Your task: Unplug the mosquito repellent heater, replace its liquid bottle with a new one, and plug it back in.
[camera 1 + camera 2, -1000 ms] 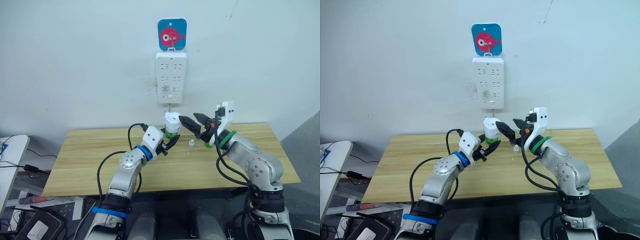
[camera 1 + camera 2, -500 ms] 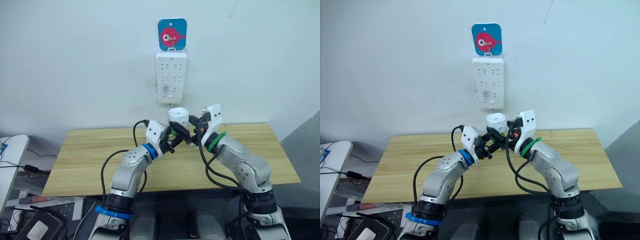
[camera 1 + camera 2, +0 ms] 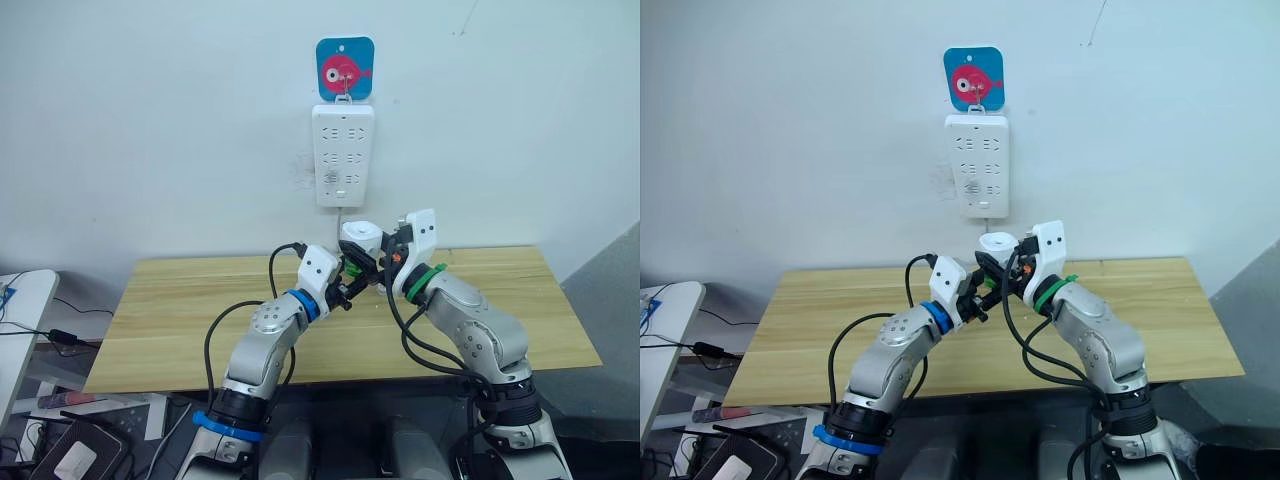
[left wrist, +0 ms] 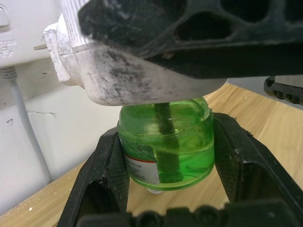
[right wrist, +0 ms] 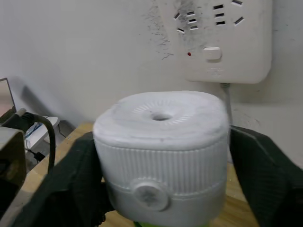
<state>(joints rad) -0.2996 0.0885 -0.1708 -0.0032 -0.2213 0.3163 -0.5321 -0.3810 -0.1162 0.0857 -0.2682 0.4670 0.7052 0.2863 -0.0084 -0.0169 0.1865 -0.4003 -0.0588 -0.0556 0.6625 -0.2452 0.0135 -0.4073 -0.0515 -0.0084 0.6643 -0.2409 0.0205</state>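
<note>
A: Starting at the left, what has the left gripper [image 4: 165, 156] got?

B: Its two black fingers [image 4: 106, 172] are closed against the sides of a green liquid bottle [image 4: 163, 144], one at nine o'clock of the bottle, one at three o'clock.

A: And the mosquito repellent heater [image 5: 161, 151]?

B: Directly at twelve o'clock of that bottle, seated on top of it, held in the air above the wooden table [image 3: 180, 310] and at six o'clock of the wall power strip [image 3: 343, 155]. Its prongs are out of the strip.

A: The right gripper [image 3: 372, 262]?

B: Its fingers [image 5: 258, 175] clamp the heater's white body from both sides, domed top and centre hole upward.
</note>
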